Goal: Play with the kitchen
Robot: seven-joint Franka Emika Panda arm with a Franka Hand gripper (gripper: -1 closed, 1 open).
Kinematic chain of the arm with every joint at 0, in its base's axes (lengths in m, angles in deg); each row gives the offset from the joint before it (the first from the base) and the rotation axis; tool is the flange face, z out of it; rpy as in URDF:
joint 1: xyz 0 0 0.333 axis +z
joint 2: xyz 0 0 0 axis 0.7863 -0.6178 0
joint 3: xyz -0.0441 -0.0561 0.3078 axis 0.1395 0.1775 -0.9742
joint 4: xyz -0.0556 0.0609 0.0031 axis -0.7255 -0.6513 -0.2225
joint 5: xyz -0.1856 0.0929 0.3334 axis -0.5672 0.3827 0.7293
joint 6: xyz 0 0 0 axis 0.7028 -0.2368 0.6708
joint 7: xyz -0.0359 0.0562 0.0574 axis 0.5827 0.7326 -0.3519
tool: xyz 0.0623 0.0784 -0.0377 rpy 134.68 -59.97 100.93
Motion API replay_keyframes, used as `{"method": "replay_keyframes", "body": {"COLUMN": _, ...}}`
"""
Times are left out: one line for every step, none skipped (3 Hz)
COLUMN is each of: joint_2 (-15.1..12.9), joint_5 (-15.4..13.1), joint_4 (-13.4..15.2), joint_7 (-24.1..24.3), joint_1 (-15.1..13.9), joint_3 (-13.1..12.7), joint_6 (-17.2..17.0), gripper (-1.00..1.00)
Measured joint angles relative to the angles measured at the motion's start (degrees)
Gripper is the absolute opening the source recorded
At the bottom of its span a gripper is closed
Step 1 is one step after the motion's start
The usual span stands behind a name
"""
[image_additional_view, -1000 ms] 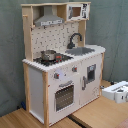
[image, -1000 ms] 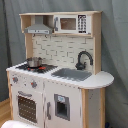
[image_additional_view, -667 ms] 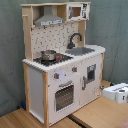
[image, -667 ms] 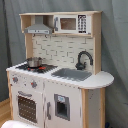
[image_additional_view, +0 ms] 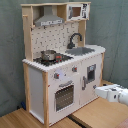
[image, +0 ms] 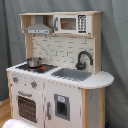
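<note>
Stands tall against a grey-green curtain (image: 115, 60): the kitchen (image: 55, 75), white with light-wood edges, filling the first exterior view and set toward the second exterior view's left and middle (image_additional_view: 60, 65). Rests on a wooden floor (image_additional_view: 100, 112) in the second exterior view.

On the stovetop (image: 31, 67), a small metal pot (image: 34, 62), near the hood (image: 39, 30) above it. Beside the stovetop, the grey sink (image: 72, 74), with the black faucet (image: 83, 59) curving over its back edge. Up top, the microwave (image: 70, 23) on its shelf. Below the counter, the oven door (image: 27, 107) with knobs (image: 34, 84) above it, shut as far as can be seen.

Reaching in from the second exterior view's right edge, low down: the white arm and its gripper (image_additional_view: 98, 92), near the kitchen's front corner but apart from it, with nothing between them. The fingers are spread, and nothing is held. Not seen in the first exterior view.

Compared with a second ago: the gripper slightly lower and closer to the kitchen's lower front. Kitchen, pot and doors unchanged in place.
</note>
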Motion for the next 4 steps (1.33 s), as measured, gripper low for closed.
{"method": "replay_keyframes", "body": {"joint_2": 0.14, "joint_5": -0.01, "joint_4": -2.34, "joint_7": 3.27, "joint_1": -3.98, "joint_3": 1.85, "joint_6": 0.97, "gripper": 1.0}}
{"method": "replay_keyframes", "body": {"joint_2": 0.19, "joint_5": -0.13, "joint_4": -4.01, "joint_7": 8.32, "joint_1": -6.77, "joint_3": 2.26, "joint_6": 0.97, "gripper": 1.0}}
{"method": "replay_keyframes", "body": {"joint_2": 0.28, "joint_5": -0.69, "joint_4": -5.45, "joint_7": 14.17, "joint_1": -8.96, "joint_3": 2.26, "joint_6": 0.97, "gripper": 1.0}}
{"method": "replay_keyframes", "body": {"joint_2": 0.28, "joint_5": -1.49, "joint_4": -7.12, "joint_7": 20.0, "joint_1": -10.99, "joint_3": 2.25, "joint_6": 0.91, "gripper": 1.0}}
